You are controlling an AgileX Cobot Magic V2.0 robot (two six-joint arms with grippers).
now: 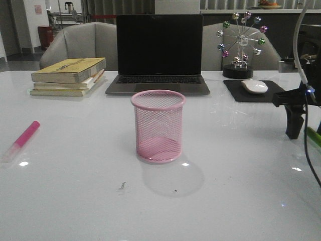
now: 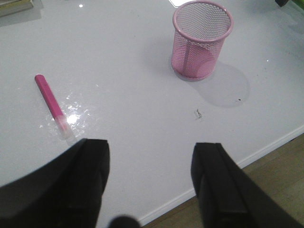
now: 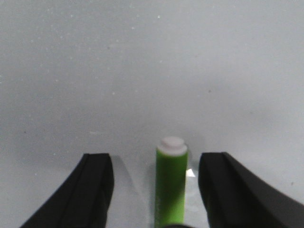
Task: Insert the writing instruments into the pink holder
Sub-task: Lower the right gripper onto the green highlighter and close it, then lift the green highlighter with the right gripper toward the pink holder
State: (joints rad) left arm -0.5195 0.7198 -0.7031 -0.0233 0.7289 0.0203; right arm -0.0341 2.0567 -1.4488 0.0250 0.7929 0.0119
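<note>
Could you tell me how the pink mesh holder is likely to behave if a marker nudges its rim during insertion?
The pink holder is open wire mesh and looks empty, so it is probably light and may slide or tip. It stands on a glossy table, which likely offers little grip.

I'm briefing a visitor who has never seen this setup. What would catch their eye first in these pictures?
Probably the pink holder, standing upright and empty in the middle of the white table, in front of the dark laptop. Next, the magenta marker lying flat near the table's left edge. In the right wrist view, the green marker lies between the open fingers of the right gripper, not yet clamped.
</note>
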